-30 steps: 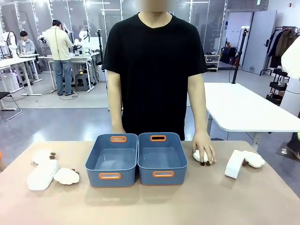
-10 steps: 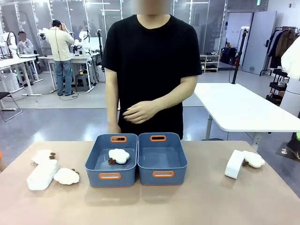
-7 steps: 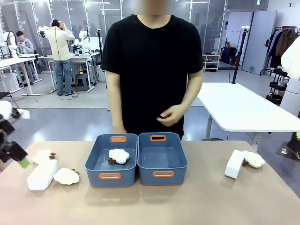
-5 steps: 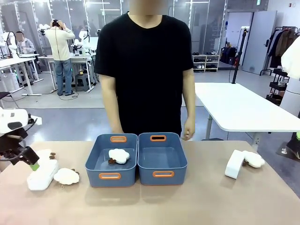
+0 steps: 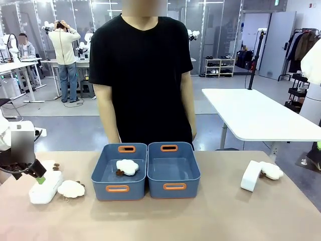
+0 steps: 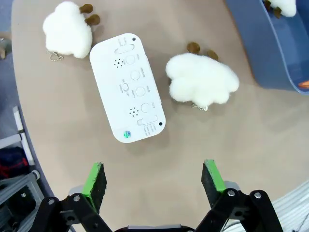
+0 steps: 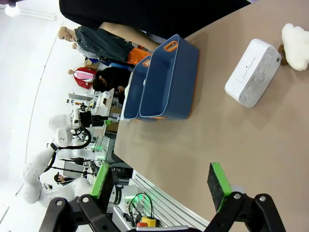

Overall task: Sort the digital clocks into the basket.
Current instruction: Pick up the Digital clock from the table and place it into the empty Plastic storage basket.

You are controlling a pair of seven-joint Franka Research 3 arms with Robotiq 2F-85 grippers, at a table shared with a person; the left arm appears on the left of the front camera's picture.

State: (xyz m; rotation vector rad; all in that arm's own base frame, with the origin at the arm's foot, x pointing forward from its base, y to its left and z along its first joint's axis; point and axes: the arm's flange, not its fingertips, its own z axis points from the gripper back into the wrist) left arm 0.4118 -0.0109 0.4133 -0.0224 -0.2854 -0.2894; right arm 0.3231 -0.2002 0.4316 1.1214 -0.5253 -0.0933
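Observation:
One white digital clock point(image 5: 45, 187) lies flat at the table's left, its buttons up in the left wrist view point(image 6: 133, 87). My left gripper point(image 5: 37, 173) hangs open well above its near end point(image 6: 154, 181), touching nothing. The second clock point(image 5: 251, 175) stands on its edge at the right point(image 7: 253, 72), with my right gripper point(image 7: 161, 186) open well short of it. Two identical blue-grey baskets stand side by side mid-table: the left one point(image 5: 108, 173) holds a sheep plush point(image 5: 127, 166), the right one point(image 5: 193, 173) holds nothing.
A sheep plush point(image 5: 71, 188) lies beside the left clock point(image 6: 203, 79), and another point(image 6: 67, 34) lies behind it. A further plush point(image 5: 272, 170) leans on the right clock point(image 7: 295, 39). The person point(image 5: 145, 75) stands behind the baskets, arms down.
The person put a plush from the right side into the left basket and drew the hands back. My left arm came in from the left and settled over the left clock.

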